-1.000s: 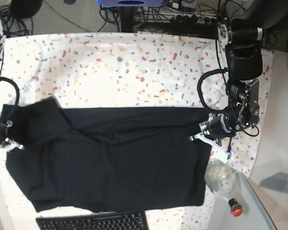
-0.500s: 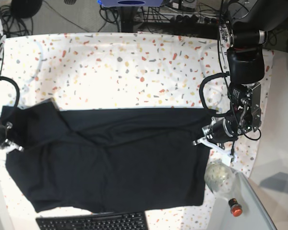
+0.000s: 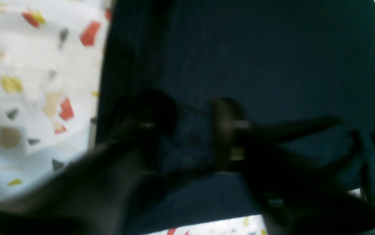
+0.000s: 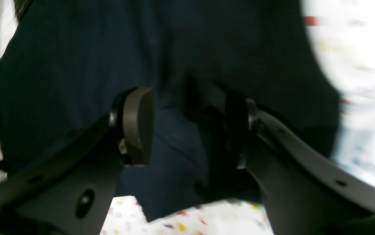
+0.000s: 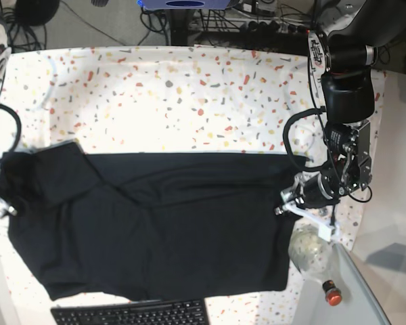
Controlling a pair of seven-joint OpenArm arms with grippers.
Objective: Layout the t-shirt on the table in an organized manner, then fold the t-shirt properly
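The black t-shirt [image 5: 162, 223] lies spread wide across the speckled table [image 5: 155, 95], with one sleeve folded up at the left [image 5: 61, 172]. My left gripper [image 5: 289, 200] sits at the shirt's right edge. In the left wrist view it [image 3: 187, 117] is blurred, its fingers apart over the dark cloth [image 3: 256, 55]. My right gripper [image 5: 1, 203] is at the shirt's left edge. In the right wrist view it [image 4: 187, 127] stands open, both pads [image 4: 137, 124] clear, with the shirt [image 4: 76, 65] lying under and between them.
A black keyboard [image 5: 132, 313] lies at the table's near edge, just below the shirt's hem. A clear bottle [image 5: 311, 252] with a red cap [image 5: 332, 296] lies by the left gripper at the near right. Cables crowd the floor behind the table.
Both grippers have gone from shut to open and let go of the shirt's edges. The arms have drifted slightly outward and the cloth has settled flat.
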